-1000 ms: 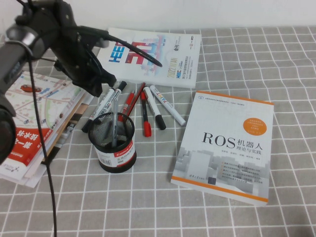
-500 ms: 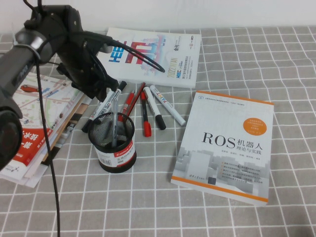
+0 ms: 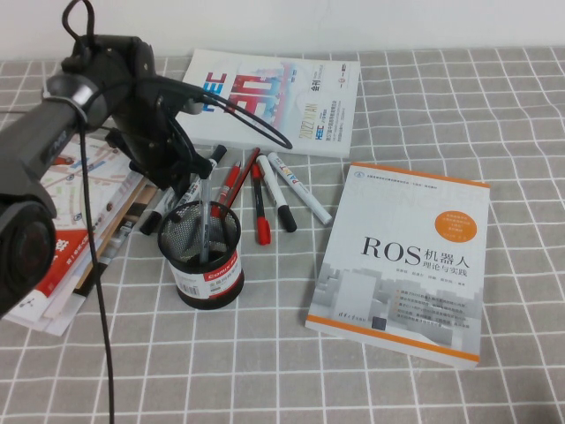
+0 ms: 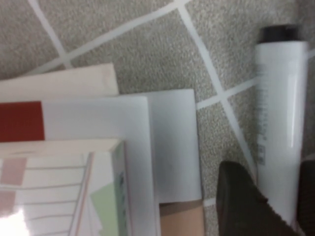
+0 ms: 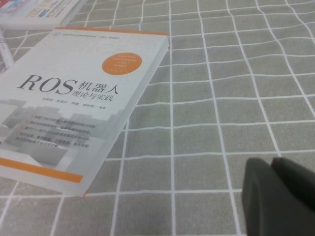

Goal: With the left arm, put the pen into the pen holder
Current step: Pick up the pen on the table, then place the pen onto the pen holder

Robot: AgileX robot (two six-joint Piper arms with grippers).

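Observation:
The pen, a thick white-grey marker with dark print and a black end, lies on the checked cloth just left of the pen holder; part of its barrel shows under the arm. My left gripper is low over it. In the left wrist view the gripper is open, with one dark finger on each side of the barrel. The pen holder, a black mesh cup with a red-and-white band, stands upright with a thin clear pen in it. My right gripper is shut and empty over bare cloth.
Several red-capped and black-capped pens lie fanned behind the holder. A stack of booklets lies at the left, close to the pen. A white book lies at the back and a ROS book at the right.
My left arm has come down lower over the pen beside the holder. The pens, holder and books have not moved.

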